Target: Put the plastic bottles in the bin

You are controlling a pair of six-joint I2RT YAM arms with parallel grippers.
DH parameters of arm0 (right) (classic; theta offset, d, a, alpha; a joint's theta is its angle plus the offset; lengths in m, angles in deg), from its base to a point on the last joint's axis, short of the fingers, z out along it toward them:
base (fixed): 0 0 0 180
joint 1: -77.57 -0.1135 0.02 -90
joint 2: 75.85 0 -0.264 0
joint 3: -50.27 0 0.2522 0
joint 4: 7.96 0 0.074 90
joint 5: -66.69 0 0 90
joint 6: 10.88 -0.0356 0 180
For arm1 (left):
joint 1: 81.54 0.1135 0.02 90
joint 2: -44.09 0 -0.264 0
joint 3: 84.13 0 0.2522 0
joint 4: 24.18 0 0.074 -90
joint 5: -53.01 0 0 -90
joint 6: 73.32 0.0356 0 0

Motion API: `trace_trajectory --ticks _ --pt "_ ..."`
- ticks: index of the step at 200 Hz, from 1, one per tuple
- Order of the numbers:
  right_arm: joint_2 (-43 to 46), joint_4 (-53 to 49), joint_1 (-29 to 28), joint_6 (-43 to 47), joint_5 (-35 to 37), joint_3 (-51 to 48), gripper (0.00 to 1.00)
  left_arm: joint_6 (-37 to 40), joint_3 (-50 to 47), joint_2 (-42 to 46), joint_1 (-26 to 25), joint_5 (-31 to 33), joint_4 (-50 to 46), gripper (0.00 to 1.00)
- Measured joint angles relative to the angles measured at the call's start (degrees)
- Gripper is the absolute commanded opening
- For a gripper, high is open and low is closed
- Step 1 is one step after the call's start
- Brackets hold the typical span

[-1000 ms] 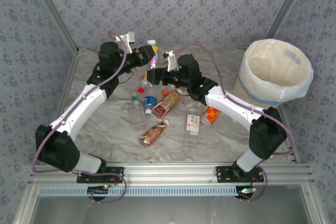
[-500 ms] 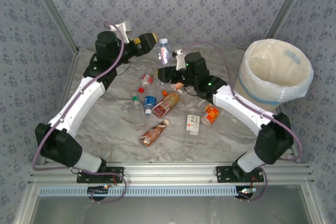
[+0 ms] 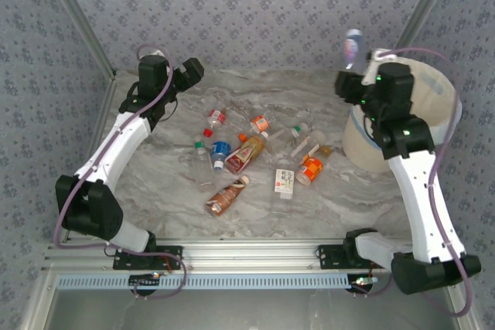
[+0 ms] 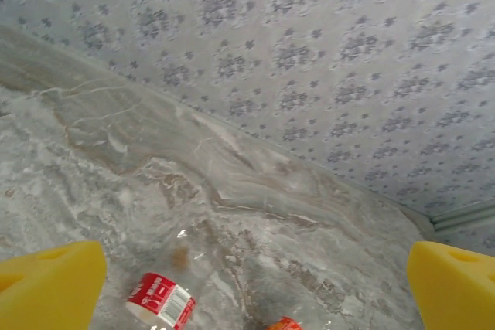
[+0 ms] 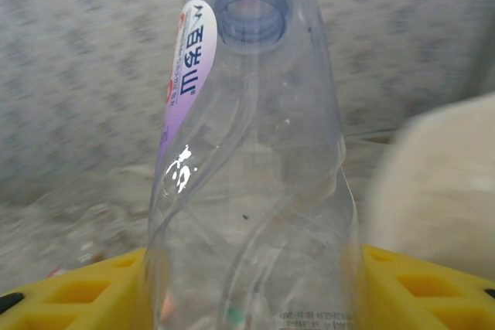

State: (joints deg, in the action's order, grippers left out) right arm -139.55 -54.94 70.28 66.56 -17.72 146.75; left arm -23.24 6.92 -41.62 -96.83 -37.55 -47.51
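Note:
My right gripper (image 3: 352,69) is raised beside the bin's (image 3: 438,98) left rim, shut on a clear plastic bottle (image 3: 353,44) that points upward. In the right wrist view this bottle (image 5: 247,175), with a purple and white label, sits between the yellow fingers (image 5: 69,291), and the cream bin (image 5: 441,183) is blurred at the right. My left gripper (image 3: 192,72) hangs at the back left, open, holding nothing. Its yellow fingers (image 4: 46,284) stand wide apart above a red-labelled bottle (image 4: 158,299). Several bottles (image 3: 246,152) lie on the table's middle.
Among the bottles lie a clear bottle with a white label (image 3: 285,181), a brown-labelled bottle (image 3: 226,197) and an orange one (image 3: 311,168). Patterned walls close the back and sides. The aluminium rail (image 3: 247,253) with both arm bases runs along the near edge.
My left gripper let go of the clear bottle and drew back to the left. My right gripper carried that bottle up and to the right, from the table's middle to the bin's rim.

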Motion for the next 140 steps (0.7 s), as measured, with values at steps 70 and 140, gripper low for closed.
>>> trace_trajectory --ticks 70,140 --pt "-3.72 -8.7 21.84 0.17 1.95 0.09 0.66 -0.13 -0.24 -0.35 0.59 -1.86 -1.66 1.0" --pt "-8.76 -12.09 25.16 0.81 4.83 0.04 0.8 0.7 0.79 -3.61 0.79 -4.09 -5.7 0.99"
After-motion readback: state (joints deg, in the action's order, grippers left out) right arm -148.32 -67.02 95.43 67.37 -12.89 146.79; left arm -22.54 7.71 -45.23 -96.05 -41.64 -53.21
